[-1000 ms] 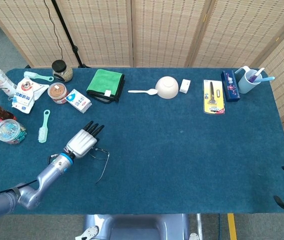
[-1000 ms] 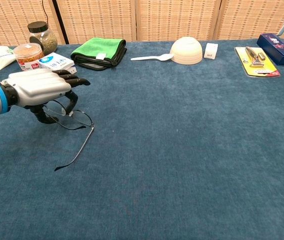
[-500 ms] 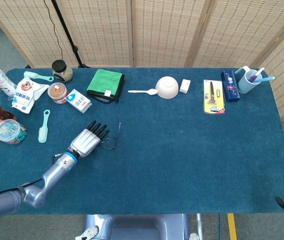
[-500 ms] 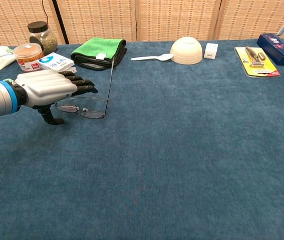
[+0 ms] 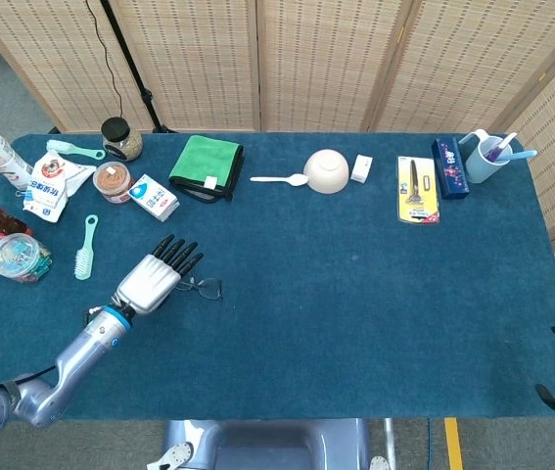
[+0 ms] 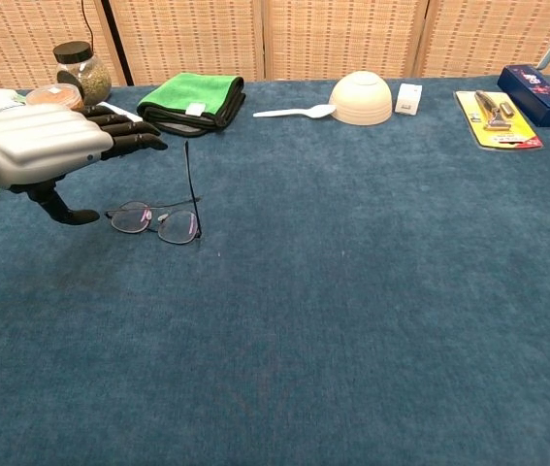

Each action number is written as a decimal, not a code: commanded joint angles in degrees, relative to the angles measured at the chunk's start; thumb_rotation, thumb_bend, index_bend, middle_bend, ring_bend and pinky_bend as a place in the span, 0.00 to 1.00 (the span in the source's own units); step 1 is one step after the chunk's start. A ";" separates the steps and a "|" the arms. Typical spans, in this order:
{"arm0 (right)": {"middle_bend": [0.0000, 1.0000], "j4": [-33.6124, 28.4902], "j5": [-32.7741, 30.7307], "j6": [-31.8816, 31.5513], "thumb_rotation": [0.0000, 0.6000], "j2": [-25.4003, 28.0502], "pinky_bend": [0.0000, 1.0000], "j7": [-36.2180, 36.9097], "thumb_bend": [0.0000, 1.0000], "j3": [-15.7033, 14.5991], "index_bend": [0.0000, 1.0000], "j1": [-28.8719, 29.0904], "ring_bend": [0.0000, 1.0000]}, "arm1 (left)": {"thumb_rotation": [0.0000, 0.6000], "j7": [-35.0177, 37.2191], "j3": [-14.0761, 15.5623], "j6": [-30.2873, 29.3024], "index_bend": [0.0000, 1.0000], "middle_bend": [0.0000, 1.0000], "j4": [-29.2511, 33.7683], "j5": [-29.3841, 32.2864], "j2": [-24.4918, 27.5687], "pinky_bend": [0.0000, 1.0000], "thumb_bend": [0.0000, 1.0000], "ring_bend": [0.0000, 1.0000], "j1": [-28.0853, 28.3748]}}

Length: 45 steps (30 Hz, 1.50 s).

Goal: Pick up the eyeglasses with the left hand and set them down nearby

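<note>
Blue-felt desk (image 6: 372,320): eyeglasses (image 6: 156,219) rest left of centre, released; left hand (image 6: 40,146) hovers beside, fingers spread, empty, placement apparently done.

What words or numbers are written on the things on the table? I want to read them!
None can be read for sure.
White pouch: blue characters, too small.
Blue-and-white box: print too blurred.
Dark blue box: small print, unreadable.
Yellow card: no clear text.
Towel tag: blank or too small.
</note>
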State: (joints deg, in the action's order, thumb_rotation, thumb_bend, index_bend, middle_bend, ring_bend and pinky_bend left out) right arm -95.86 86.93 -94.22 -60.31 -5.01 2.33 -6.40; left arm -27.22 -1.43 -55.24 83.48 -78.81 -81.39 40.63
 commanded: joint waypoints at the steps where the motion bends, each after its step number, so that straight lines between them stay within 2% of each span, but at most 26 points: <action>1: 0.11 -0.08 0.14 -0.07 1.00 0.04 0.17 -0.08 0.14 0.03 0.23 0.03 0.11 | 1.00 2.15 0.80 -1.50 0.03 0.00 2.88 -1.82 1.71 0.00 0.28 0.00 -1.08; 14: 0.11 -0.03 0.88 -0.38 1.00 -0.15 0.17 0.09 0.14 -0.02 0.23 0.05 0.11 | 1.00 5.96 3.58 -8.30 0.03 0.00 14.46 -12.30 7.25 0.00 0.28 0.00 -3.74; 22: 0.11 0.70 1.06 -1.05 1.00 -0.16 0.17 1.22 0.14 -0.07 0.23 -0.37 0.11 | 1.00 5.50 4.34 -6.19 0.03 0.00 18.02 -15.24 6.45 0.00 0.28 0.00 -2.74; 34: 0.11 2.27 0.49 -1.75 1.00 -0.26 0.17 3.34 0.14 -0.12 0.23 -1.22 0.11 | 1.00 7.48 0.66 1.53 0.03 0.00 16.91 -9.76 -0.52 0.00 0.27 0.00 1.31; 45: 0.11 3.02 -0.17 -1.76 1.00 -0.22 0.17 4.26 0.14 -0.05 0.23 -1.62 0.11 | 1.00 8.60 -3.69 5.17 0.03 0.00 9.63 -3.13 -7.59 0.00 0.27 0.00 4.27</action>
State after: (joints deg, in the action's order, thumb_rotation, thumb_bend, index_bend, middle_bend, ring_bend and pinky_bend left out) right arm -92.85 86.77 -95.97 -60.53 -0.76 2.28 -8.02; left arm -18.90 -4.16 -50.58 94.46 -83.23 -87.91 44.35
